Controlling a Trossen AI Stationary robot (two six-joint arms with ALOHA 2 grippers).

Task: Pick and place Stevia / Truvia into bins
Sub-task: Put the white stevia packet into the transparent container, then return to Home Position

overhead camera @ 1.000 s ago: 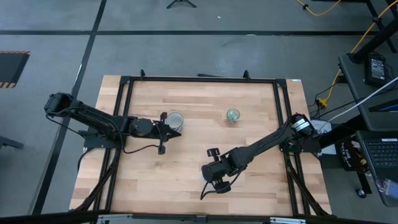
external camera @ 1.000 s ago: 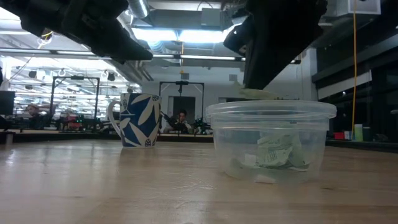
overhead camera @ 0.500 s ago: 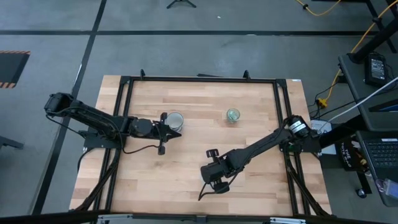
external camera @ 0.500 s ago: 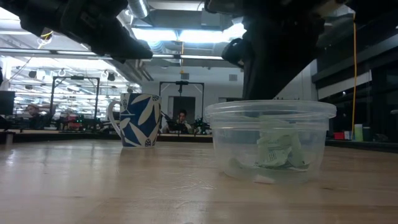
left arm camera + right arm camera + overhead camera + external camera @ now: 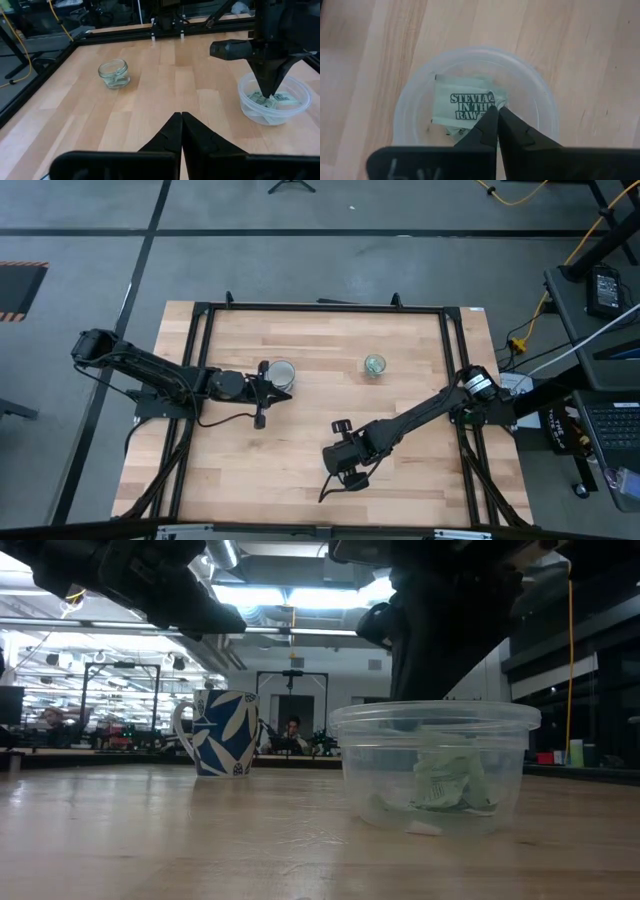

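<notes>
The right claw [image 5: 496, 107] hangs point-down over the wide clear tub [image 5: 540, 95], its fingers pinched together on the corner of a green-and-white Stevia sachet [image 5: 462, 102]. The sachet lies flat inside the tub, printed face up, on top of other crumpled sachets. In the left wrist view the same claw [image 5: 270, 92] reaches down past the tub's rim [image 5: 295, 85] with its tip among the sachets. From bench height the sachets [image 5: 448, 780] sit heaped on the tub's floor, and the right arm's dark bulk fills the space just above the rim.

The tub stands on the front middle of the bench [image 5: 300, 450], hidden from above by the right arm, which stretches in from the right edge.

The left claw [image 5: 180, 116] is shut and empty, held above the bench left of centre. In the high view it lies just beside a mug [image 5: 282, 371]; from bench height that mug [image 5: 222, 732] shows blue with white leaves.

A small glass cup [image 5: 374, 365] stands apart toward the back right of centre, with sachets inside it [image 5: 116, 79].

A person [image 5: 292, 732] sits far off in the room behind.
</notes>
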